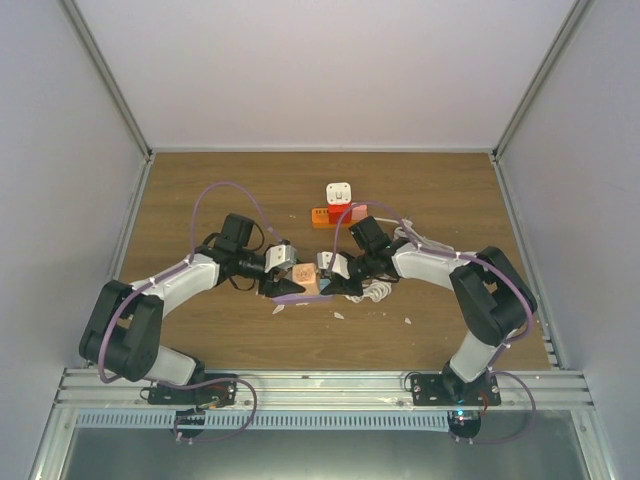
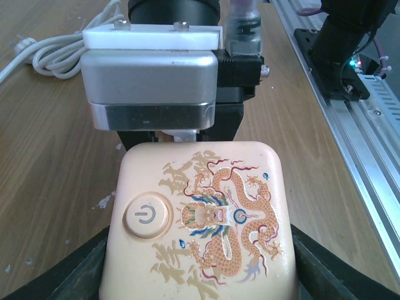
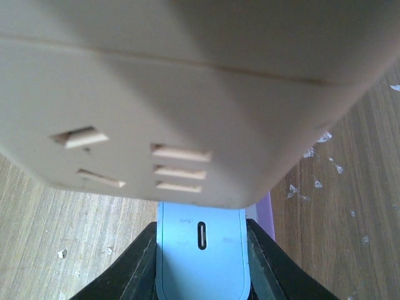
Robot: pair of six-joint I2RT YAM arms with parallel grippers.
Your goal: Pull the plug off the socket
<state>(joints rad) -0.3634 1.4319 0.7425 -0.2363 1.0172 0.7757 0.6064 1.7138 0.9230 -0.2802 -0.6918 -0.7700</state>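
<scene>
Bench of brown wood-grain board (image 1: 440, 200) fills the middle of my top view, and the small white squarish plug adapter block (image 1: 339, 192) sits in its upper middle. It has a red side and sits on the middle of the short orange power strip (image 1: 322, 217). From up here I cannot tell how deep it is seated. Neither arm touches this pair; both are lower in the frame, well apart from it.

My left end effector (image 2: 199, 250) stands about half open, yet its black fingers (image 2: 315, 269) press both sides of a peach plastic cube with rounded corners (image 2: 206, 187). So it has hold of that cube. The cube's top face shows a round power button at left and a printed dragon at centre. Beyond it, in the upper part of the left wrist view, is the silver box (image 2: 150, 81) on the other arm's wrist. A coiled white cable (image 2: 56, 53) lies on the wood at upper left.

My right end effector (image 3: 201, 275) is nearly closed and clamps a light-blue block with a small oval port (image 3: 187, 250). The peach cube's slotted side fills the frame above that block. I cannot tell whether the two touch. A purple power strip (image 1: 296, 298) lies under the meeting point at centre frame. White flecks (image 3: 312, 153) dot the wood at right.
</scene>
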